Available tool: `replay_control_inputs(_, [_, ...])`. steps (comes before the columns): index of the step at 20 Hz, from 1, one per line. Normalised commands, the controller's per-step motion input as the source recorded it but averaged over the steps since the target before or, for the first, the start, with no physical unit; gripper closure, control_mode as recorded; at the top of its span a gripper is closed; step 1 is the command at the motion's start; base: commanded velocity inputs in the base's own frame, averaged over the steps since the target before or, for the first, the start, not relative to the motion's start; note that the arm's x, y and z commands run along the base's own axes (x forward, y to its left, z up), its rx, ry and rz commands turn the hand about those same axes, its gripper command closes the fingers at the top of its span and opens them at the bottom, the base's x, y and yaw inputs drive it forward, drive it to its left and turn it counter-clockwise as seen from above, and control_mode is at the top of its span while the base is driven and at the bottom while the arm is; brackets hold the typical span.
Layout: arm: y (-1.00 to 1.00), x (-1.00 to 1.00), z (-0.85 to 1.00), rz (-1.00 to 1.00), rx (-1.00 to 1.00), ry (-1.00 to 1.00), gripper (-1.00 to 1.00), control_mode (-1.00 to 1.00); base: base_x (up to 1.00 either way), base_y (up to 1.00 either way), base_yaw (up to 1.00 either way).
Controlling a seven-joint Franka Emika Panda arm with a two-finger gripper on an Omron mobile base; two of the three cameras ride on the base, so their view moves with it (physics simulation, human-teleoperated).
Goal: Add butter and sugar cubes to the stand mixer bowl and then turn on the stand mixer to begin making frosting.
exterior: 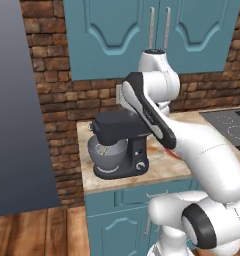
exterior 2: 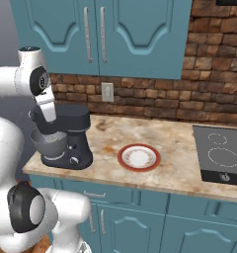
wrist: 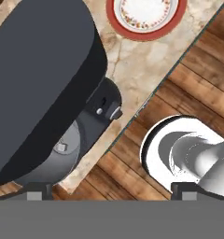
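Note:
The dark stand mixer (exterior: 121, 142) (exterior 2: 67, 136) stands at the left end of the counter, head down over the grey stand mixer bowl (exterior: 106, 154) (exterior 2: 47, 144). From above in the hand view, the mixer head (wrist: 39, 79) covers most of the bowl (wrist: 62, 161). A small pale cube (wrist: 61, 147) lies inside the bowl; whether it is butter or a sugar cube I cannot tell. The mixer's silver knob (wrist: 115, 112) sits on its column. My gripper (wrist: 111, 192) hovers above the mixer, open and holding nothing.
A red-rimmed white plate (exterior 2: 138, 157) (wrist: 146, 11) lies on the marble counter (exterior 2: 170, 143) right of the mixer. A black cooktop (exterior 2: 221, 158) is at the far right. Blue cabinets hang above, and a wooden floor (wrist: 188, 79) lies below the counter edge.

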Motion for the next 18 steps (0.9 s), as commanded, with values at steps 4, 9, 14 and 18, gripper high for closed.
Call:
replay_control_inputs(4, [-0.03,-0.52,0.02,0.42,-0.02,0.00,-1.00,-1.00,0.00,0.00,0.00])
replay_control_inputs(9, [-0.03,-0.57,0.00,0.47,-0.08,0.00,-1.00,-1.00,0.00,0.00,0.00])
replay_control_inputs(14, [-0.05,-0.45,-0.10,0.48,-0.21,0.00,-1.00,-1.00,0.00,0.00,0.00])
replay_control_inputs(18, [-0.01,-0.24,-0.43,0.41,-0.28,0.00,-1.00,-1.00,0.00,0.00,0.00])
